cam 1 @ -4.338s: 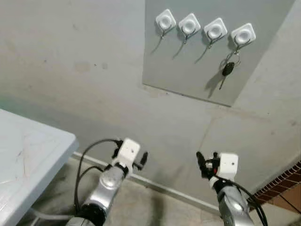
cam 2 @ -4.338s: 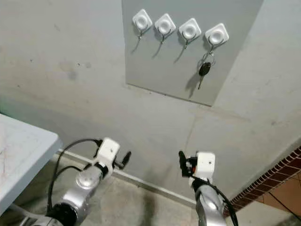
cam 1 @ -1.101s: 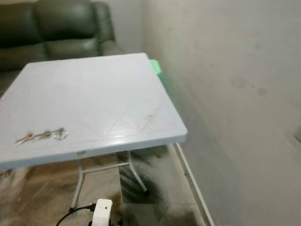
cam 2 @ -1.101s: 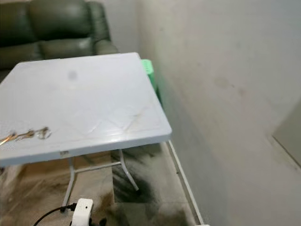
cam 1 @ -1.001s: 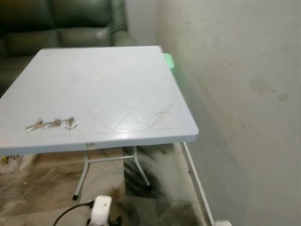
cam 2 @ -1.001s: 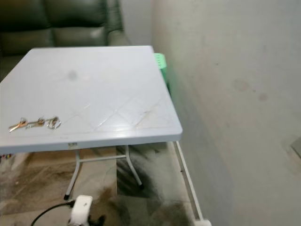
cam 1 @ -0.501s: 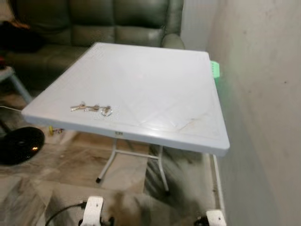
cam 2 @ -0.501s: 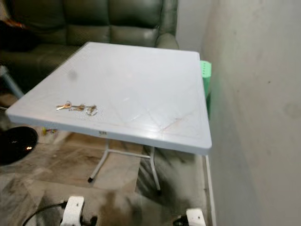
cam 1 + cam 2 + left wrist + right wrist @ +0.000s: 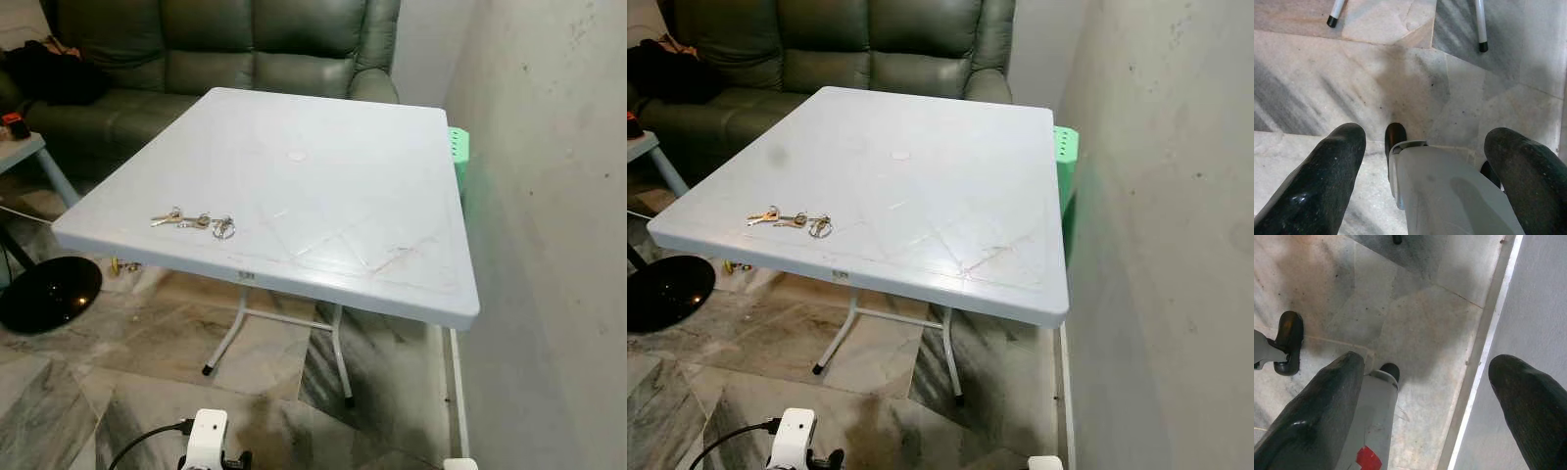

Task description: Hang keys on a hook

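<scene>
- The left gripper (image 9: 1420,161) hangs low over the marble floor (image 9: 1312,73), its two black fingers (image 9: 1317,186) spread wide apart and holding nothing; between them shows one of the robot's own grey legs with a dark foot.
- The right gripper (image 9: 1430,396) hangs the same way, fingers (image 9: 1528,401) set well apart with nothing between them, pointing down at the floor just beside the white baseboard (image 9: 1484,362) where the wall begins.
- In the head views, the white top of the left wrist (image 9: 206,436) sits at the lower edge of the scene, with a black cable running off it.
- Beyond the arms stands a white folding table (image 9: 392,284) on thin white legs with black feet, its right side close to the grey wall (image 9: 549,196).
- The keys (image 9: 193,221) lie flat on the table near its front left edge, well apart from both grippers: a short row of keys ending in a ring; how many keys there are is too small to tell, perhaps two or three.
- A round black base (image 9: 44,294) rests on the floor to the left of the table.
- A green plastic item (image 9: 458,157) is wedged between the table's far right edge and the wall.
- A dark green leather sofa (image 9: 216,39) stands behind the table.
</scene>
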